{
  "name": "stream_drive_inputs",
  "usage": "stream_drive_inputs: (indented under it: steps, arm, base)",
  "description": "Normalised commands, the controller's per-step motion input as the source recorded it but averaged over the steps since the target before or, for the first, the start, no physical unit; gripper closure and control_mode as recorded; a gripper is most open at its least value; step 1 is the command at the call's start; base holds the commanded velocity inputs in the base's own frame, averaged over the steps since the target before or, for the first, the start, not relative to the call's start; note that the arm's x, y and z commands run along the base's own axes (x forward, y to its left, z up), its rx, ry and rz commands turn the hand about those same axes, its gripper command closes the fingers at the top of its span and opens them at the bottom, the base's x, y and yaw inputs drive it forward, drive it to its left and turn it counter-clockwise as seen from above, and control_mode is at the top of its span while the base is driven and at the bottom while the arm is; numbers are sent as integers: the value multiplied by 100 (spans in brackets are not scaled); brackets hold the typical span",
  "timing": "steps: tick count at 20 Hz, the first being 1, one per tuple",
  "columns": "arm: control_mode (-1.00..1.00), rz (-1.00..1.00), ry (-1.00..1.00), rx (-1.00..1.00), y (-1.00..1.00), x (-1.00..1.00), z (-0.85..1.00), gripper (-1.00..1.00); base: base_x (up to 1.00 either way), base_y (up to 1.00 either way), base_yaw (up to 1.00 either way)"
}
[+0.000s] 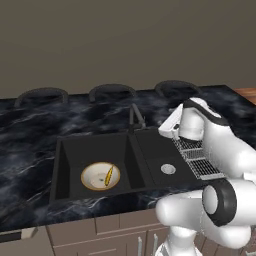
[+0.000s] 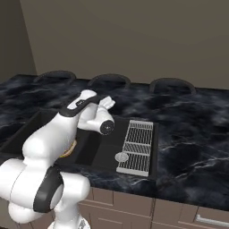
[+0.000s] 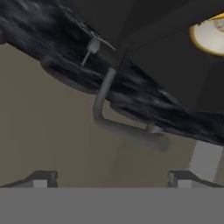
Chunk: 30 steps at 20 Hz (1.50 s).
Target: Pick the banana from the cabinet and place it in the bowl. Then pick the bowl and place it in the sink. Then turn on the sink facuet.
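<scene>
The tan-rimmed bowl [image 1: 100,176] sits on the floor of the left basin of the black sink [image 1: 65,165], and the small yellow banana [image 1: 108,176] lies inside it. The dark sink facuet [image 1: 135,117] stands behind the divider between the basins. My gripper [image 1: 165,131] hovers over the right basin, just right of the tap and apart from it, open and empty. In the hand view the bent spout [image 3: 105,100] lies ahead of the spread fingertips [image 3: 41,179], with the bowl [image 3: 210,37] at the top right. The cabinet is below the counter.
A ribbed grey drain rack [image 1: 197,159] lies along the right side of the sink, partly under my arm. Dark marble counter [image 1: 30,135] surrounds the basins. Three dark chair backs [image 1: 42,93] rise behind the far edge.
</scene>
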Motion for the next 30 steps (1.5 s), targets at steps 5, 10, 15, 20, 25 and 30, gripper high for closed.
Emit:
stream_drive_inputs:
  steps: [5,10,15,20,25,30]
  arm:
    - [-100,1,8,27,-8,68,-60,-100]
    - [-100,6,0,18,0,82,-50,-100]
    - [-100,0,0,9,0,97,-27,-100]
    - [-100,4,8,0,0,89,-38,-100]
    - [-100,3,8,0,0,88,-25,-100]
    - [-100,3,10,0,0,89,-18,-100]
  base:
    - [0,0,0]
    - [0,0,0]
    - [0,0,0]
    - [0,0,0]
    - [0,0,0]
    - [0,0,0]
